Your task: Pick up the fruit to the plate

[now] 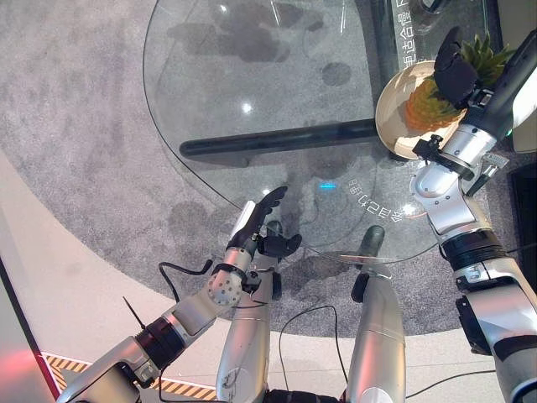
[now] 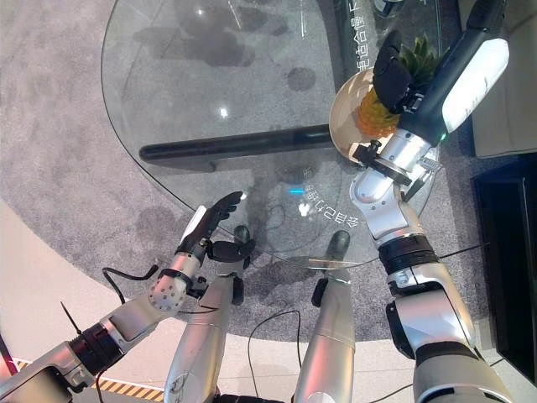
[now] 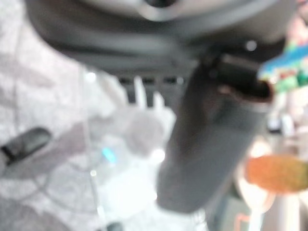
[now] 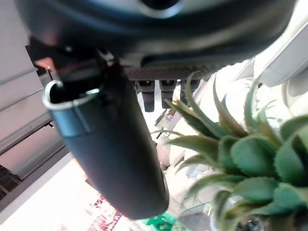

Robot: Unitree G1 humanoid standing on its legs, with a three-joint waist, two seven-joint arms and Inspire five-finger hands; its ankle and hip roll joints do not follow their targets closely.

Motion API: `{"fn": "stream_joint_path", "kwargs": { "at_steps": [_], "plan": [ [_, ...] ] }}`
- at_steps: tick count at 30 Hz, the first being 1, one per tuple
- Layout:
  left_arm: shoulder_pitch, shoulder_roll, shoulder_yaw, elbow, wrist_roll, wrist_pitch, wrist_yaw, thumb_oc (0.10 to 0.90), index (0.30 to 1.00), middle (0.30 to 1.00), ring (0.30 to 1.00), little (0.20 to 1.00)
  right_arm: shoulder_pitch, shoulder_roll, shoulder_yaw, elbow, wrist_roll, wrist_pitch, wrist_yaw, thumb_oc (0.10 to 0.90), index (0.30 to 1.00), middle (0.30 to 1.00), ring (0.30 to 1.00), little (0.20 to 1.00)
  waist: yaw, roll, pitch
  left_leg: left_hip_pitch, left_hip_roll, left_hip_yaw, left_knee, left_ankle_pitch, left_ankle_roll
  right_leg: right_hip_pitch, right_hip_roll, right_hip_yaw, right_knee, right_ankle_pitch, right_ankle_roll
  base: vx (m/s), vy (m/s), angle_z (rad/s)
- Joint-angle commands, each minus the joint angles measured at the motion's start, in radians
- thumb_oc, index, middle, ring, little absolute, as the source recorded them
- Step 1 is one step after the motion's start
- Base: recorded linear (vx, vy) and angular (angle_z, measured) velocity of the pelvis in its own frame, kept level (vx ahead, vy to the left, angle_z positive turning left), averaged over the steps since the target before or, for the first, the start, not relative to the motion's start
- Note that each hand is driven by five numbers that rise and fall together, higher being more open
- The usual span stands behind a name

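Closest to us is the left hand (image 1: 256, 220), down at the near edge of the round glass table (image 1: 218, 92). Its fingers are straight and flat, and it holds nothing. It just waits there.

Far across the table sits a pale plate (image 1: 394, 105), close to the table's edge on the right side. On the plate is a small pineapple (image 1: 428, 107), orange at the bottom with spiky green leaves on top. So the fruit looks to be on the plate already.

Right at the leaves is the right hand (image 1: 457, 71). In the right wrist view its thumb (image 4: 108, 139) sticks out straight beside the leaves, and the fingers look straight too. It does not seem to squeeze the pineapple, so the hand looks wide and let go, or almost.

What could go wrong now? The hand is very near the spiky leaves. If it pulls away sideways, a finger might catch a leaf and tip the pineapple over. The plate is near the rim of the glass, so a bump might push it toward the edge. Lifting the hand straight up would be safest.
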Motion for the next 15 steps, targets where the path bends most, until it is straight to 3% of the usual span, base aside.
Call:
{"fn": "stream_joint_path", "kwargs": {
  "at_steps": [1, 8, 15],
  "plan": [
    [0.074, 0.034, 0.052, -0.152, 0.030, -0.065, -0.008, 0.800, 0.900, 0.900, 0.900, 0.900, -0.040, -0.117, 0.010, -0.169, -0.114, -0.042, -0.022, 0.800, 0.900, 0.900, 0.900, 0.900, -0.017, 0.012, -0.024, 0.047, -0.126, 0.059, 0.008, -0.087, 0.086, 0.079, 0.122, -0.097, -0.081, 0.000, -0.024, 0.00, 0.000, 0.00],
    [0.104, 0.043, 0.105, -0.160, 0.050, -0.059, -0.028, 0.800, 0.900, 0.900, 0.900, 0.900, 0.053, -0.109, -0.015, -0.323, -0.165, -0.022, 0.026, 0.800, 0.900, 0.900, 0.900, 0.900, -0.032, -0.022, -0.024, 0.111, -0.120, 0.060, -0.012, -0.088, 0.088, 0.145, 0.126, -0.096, -0.107, 0.009, -0.018, -0.01, -0.022, 0.00],
    [0.162, 0.052, 0.164, -0.134, 0.032, -0.095, -0.044, 0.800, 0.900, 0.900, 0.900, 0.900, 0.176, -0.082, -0.057, -0.469, -0.176, -0.019, 0.086, 0.800, 0.900, 0.900, 0.900, 0.900, -0.046, -0.063, -0.024, 0.247, -0.105, 0.070, -0.058, -0.093, 0.087, 0.272, 0.137, -0.084, -0.144, 0.007, -0.003, -0.02, -0.049, -0.02]
  ]
}}
